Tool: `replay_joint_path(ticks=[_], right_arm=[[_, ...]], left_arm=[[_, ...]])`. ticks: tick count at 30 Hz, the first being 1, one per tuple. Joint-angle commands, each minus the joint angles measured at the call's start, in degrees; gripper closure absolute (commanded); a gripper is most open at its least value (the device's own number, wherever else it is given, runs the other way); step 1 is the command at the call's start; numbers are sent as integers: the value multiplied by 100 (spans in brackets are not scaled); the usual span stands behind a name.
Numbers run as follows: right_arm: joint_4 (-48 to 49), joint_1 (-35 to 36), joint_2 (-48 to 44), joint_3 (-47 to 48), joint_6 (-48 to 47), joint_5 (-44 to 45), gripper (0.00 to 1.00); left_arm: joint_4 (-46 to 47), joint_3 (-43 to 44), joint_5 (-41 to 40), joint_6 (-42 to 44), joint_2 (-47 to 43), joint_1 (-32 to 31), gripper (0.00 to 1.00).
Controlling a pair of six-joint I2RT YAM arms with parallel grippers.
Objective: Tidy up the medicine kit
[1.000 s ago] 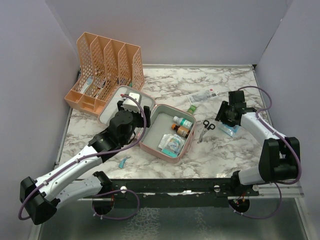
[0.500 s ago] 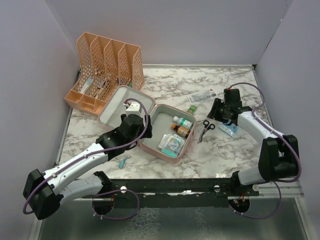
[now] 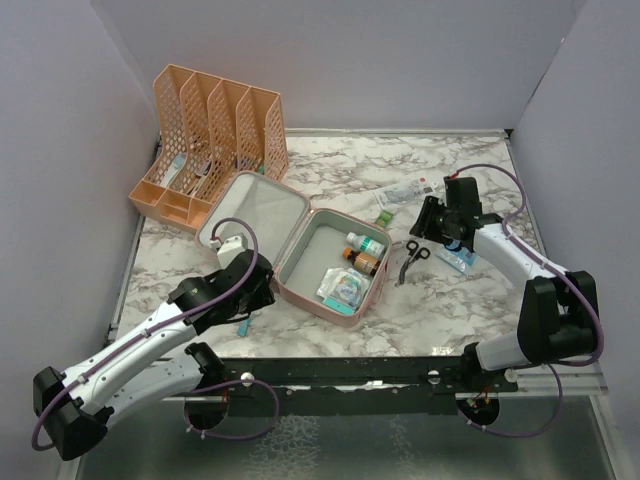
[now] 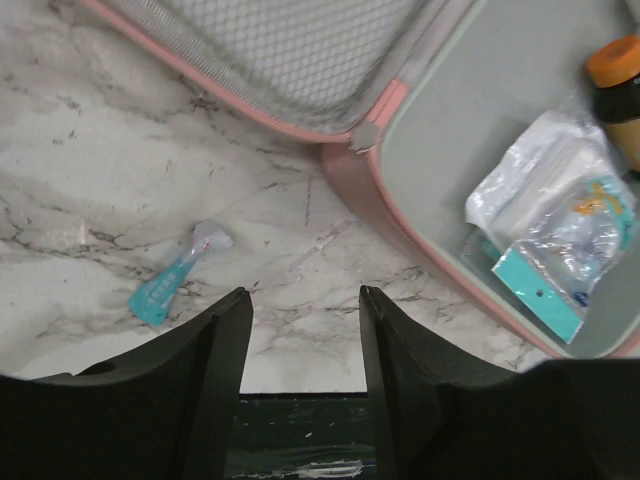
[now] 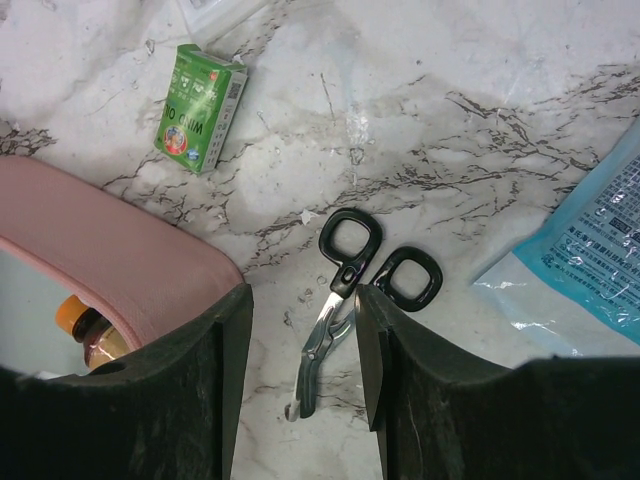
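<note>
Nearest, the left gripper (image 4: 304,296) hung with its claw spread and empty above the marble table (image 3: 450,300), a small teal tube (image 4: 178,272) nearby. Beyond, the pink medicine kit (image 3: 318,243) lay unzipped mid-table. Farther right, the right gripper (image 5: 303,292), claw spread and empty, hovered over black scissors (image 5: 345,300).

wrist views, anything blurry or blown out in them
Left wrist: marble table and teal tube slightly blurred, evenly lit; the near fingers are plain black silhouettes. Right wrist: scissors crisp with soft shadows, fingers equally dark; nothing blown out.
</note>
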Motion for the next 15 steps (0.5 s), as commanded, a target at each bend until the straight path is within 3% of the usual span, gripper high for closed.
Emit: replay_joint_path(ticks=[1,4,15], right_arm=[[207,11,-186,-74,33,-123,55],[196,11,-225,-90,34,-101,55],[130,11,-349,-178,41,17,55]], left_arm=[[-542,-468,-36,-761,53,-6,45],[-484,-469,-312,-835,391,-1,32],[479,-1353,-492,-868,721,103,28]])
